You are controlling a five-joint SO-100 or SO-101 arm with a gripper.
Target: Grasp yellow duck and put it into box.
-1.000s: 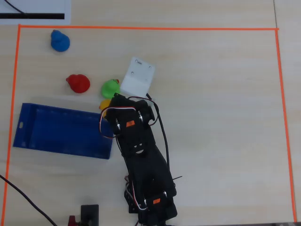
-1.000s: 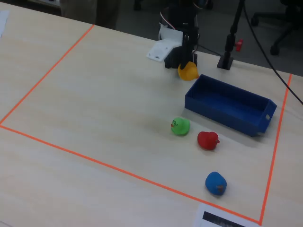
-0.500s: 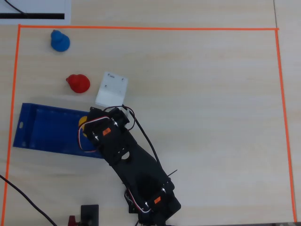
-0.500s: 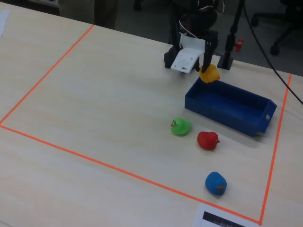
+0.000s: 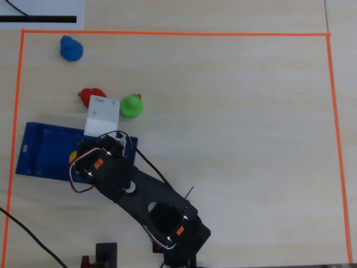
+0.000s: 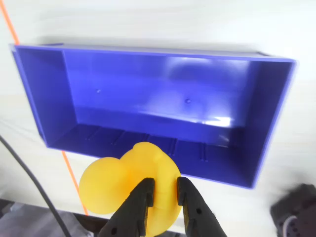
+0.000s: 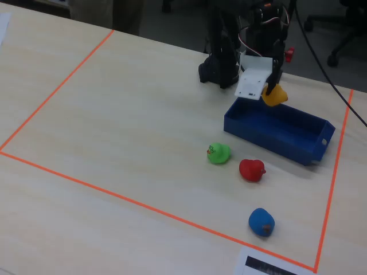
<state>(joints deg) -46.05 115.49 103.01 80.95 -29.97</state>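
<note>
My gripper (image 6: 165, 186) is shut on the yellow duck (image 6: 123, 182) and holds it in the air above the near rim of the dark-blue box (image 6: 158, 108). In the fixed view the duck (image 7: 274, 95) hangs at the gripper (image 7: 270, 87) over the box's far long edge (image 7: 269, 117). In the overhead view the arm covers most of the duck; only a yellow sliver (image 5: 72, 157) shows over the box (image 5: 44, 148). The box is empty inside.
A green duck (image 7: 218, 153), a red duck (image 7: 252, 170) and a blue duck (image 7: 261, 222) lie on the table near the box. Orange tape (image 7: 143, 206) marks the work area. Cables (image 5: 162, 176) run along the arm.
</note>
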